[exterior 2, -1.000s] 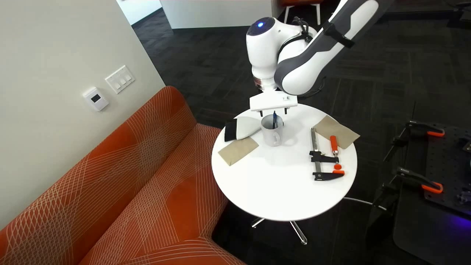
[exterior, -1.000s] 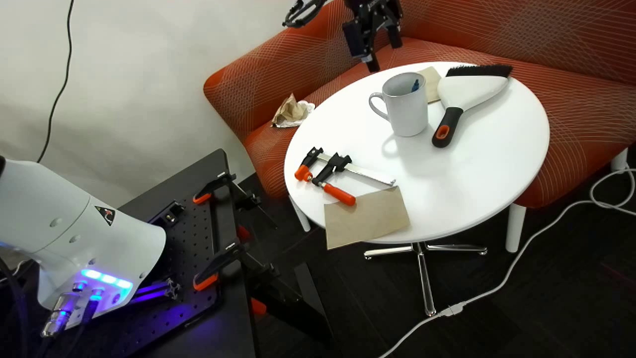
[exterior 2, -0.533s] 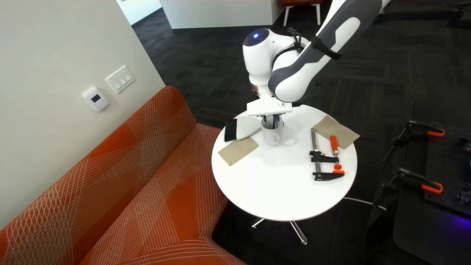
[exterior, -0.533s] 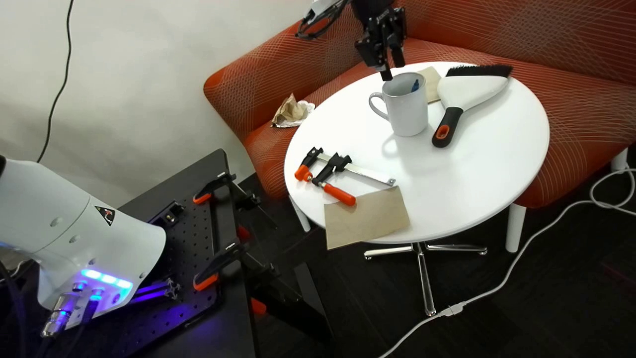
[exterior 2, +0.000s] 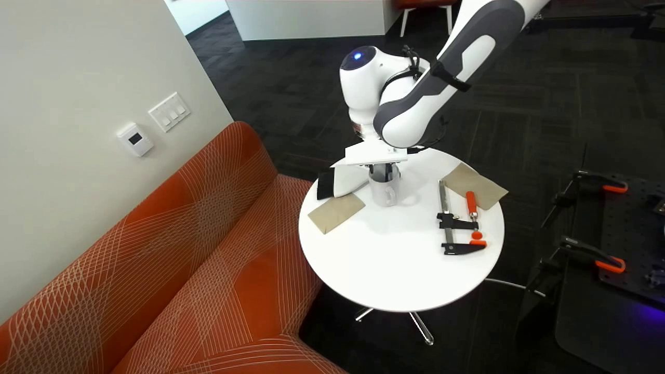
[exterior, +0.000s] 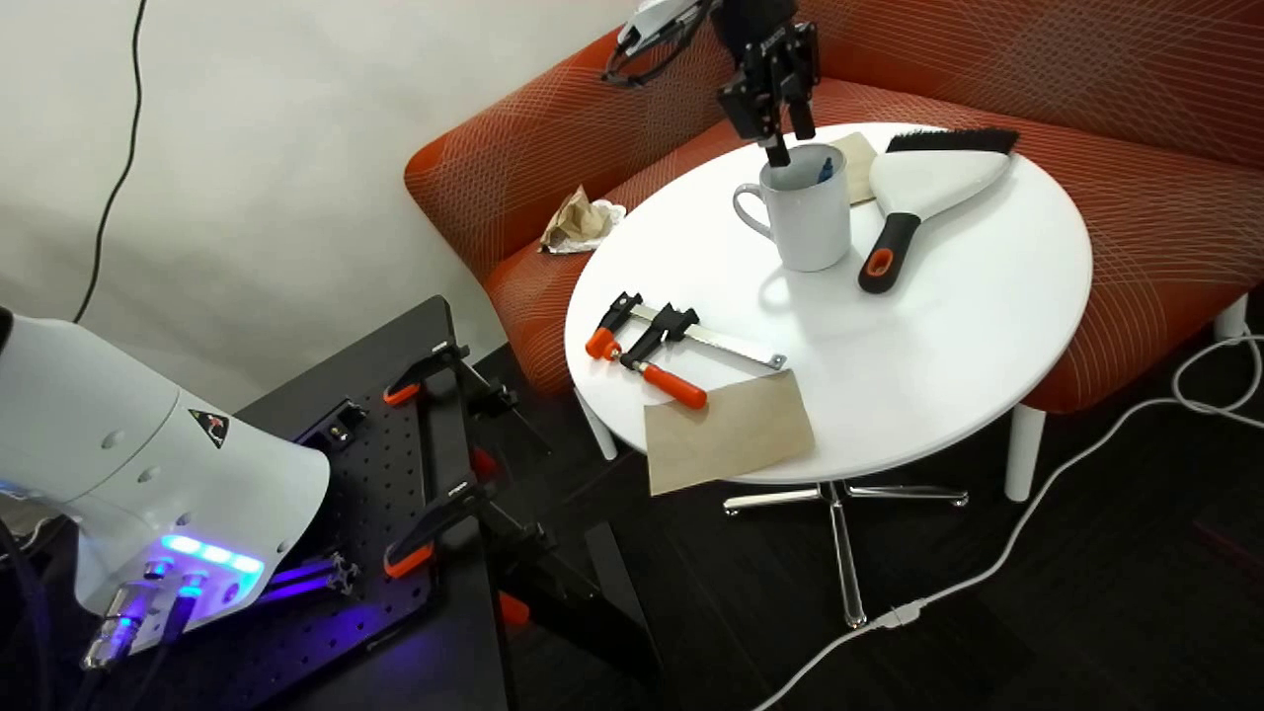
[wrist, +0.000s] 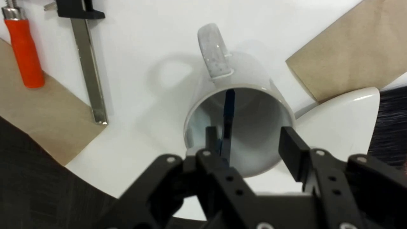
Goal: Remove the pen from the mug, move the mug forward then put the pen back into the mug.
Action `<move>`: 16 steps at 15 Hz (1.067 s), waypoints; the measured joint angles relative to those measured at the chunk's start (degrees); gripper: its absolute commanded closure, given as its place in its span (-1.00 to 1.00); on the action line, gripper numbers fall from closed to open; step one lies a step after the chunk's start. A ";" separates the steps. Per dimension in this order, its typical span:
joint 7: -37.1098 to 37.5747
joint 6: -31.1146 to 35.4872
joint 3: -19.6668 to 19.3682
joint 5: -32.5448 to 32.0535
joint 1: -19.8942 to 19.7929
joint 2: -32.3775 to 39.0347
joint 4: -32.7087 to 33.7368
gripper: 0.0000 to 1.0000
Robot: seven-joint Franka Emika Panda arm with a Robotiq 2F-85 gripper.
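Jaws spread, gripper (wrist: 250, 138) at the mouth of the mug (exterior: 815, 225). The pen (wrist: 228, 119) leans inside the mug; wrist view puts it between my fingers (wrist: 292, 152), nearer the one on the clamp (wrist: 84, 63) side. Can't tell whether a finger touches pen or rim. Mug is upright on the round desk (exterior 2: 395, 265), just beside the brush (exterior: 938, 178), whose bristles are by the edge along the couch (exterior 2: 223, 270). The clamp lies near the edge facing my base (exterior: 252, 494), red handle over a paper (exterior: 736, 439) that overhangs the desk. A second paper (exterior 2: 336, 213) is by the couch-side edge. Writing: triangular sticker (exterior: 209, 427) on base, pale marks on gripper; both too small to read.
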 measured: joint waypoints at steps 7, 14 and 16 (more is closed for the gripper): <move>0.00 0.00 -0.59 1.31 -0.02 1.37 0.70 0.22; 0.04 0.01 -1.98 1.50 -0.01 3.60 2.05 0.29; 0.06 0.02 -2.35 1.50 0.03 4.42 2.62 0.26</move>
